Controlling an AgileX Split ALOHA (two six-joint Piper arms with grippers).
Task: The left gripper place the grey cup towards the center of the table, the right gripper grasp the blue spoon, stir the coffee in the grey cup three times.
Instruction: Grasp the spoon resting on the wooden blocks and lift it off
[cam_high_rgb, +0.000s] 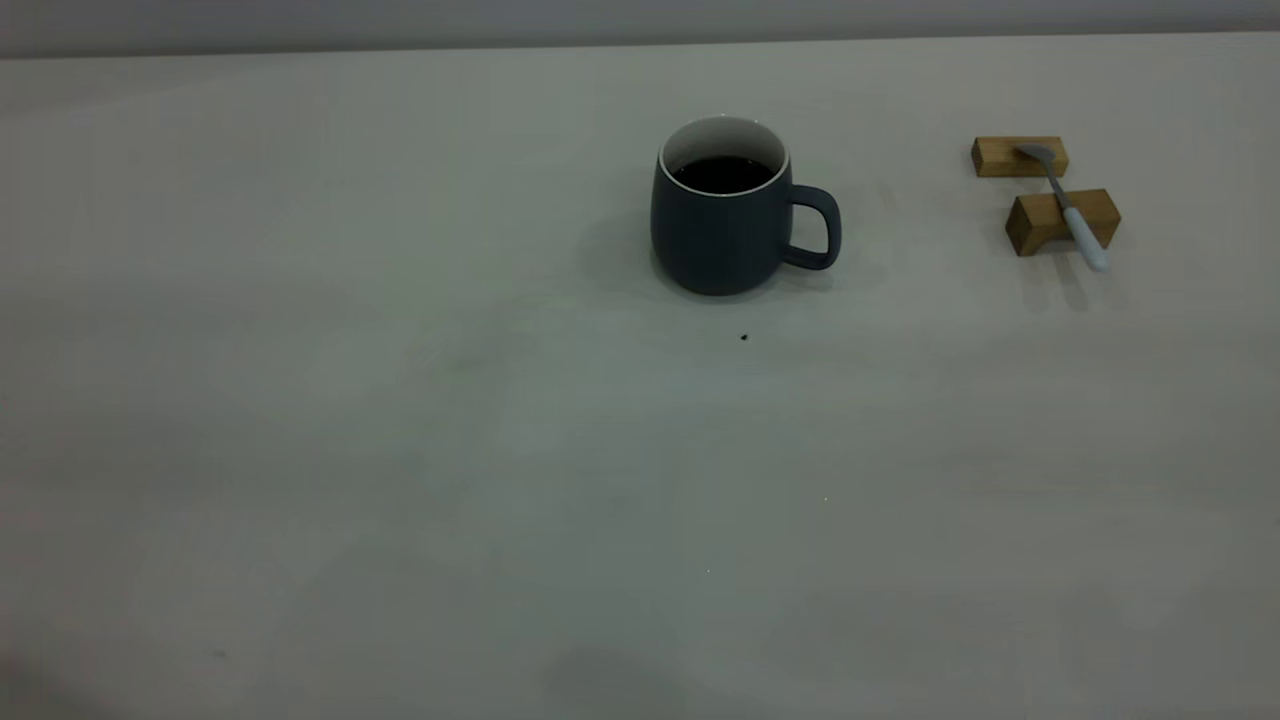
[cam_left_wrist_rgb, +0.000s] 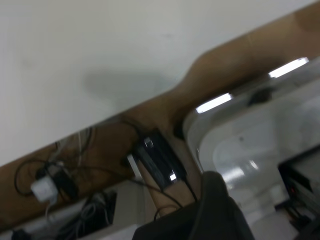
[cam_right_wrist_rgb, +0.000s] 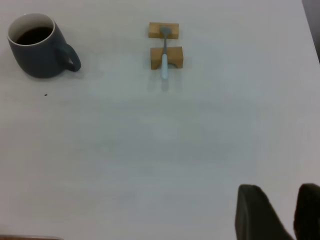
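The grey cup (cam_high_rgb: 720, 235) stands upright on the table (cam_high_rgb: 400, 450), a little right of the middle toward the back, its handle pointing right. Dark coffee (cam_high_rgb: 722, 175) fills it. The blue spoon (cam_high_rgb: 1072, 215) lies across two tan wooden blocks at the far right, bowl on the rear block. Neither gripper shows in the exterior view. In the right wrist view, my right gripper (cam_right_wrist_rgb: 280, 190) hangs open and empty, far from the cup (cam_right_wrist_rgb: 37, 55) and spoon (cam_right_wrist_rgb: 164, 62). My left gripper (cam_left_wrist_rgb: 215, 210) is only a dark blurred shape beyond the table's edge.
The rear wooden block (cam_high_rgb: 995, 157) and front wooden block (cam_high_rgb: 1035, 222) carry the spoon. A tiny dark speck (cam_high_rgb: 744, 337) lies just in front of the cup. Cables and a power strip (cam_left_wrist_rgb: 159, 159) lie on the floor beyond the table edge (cam_left_wrist_rgb: 150, 107).
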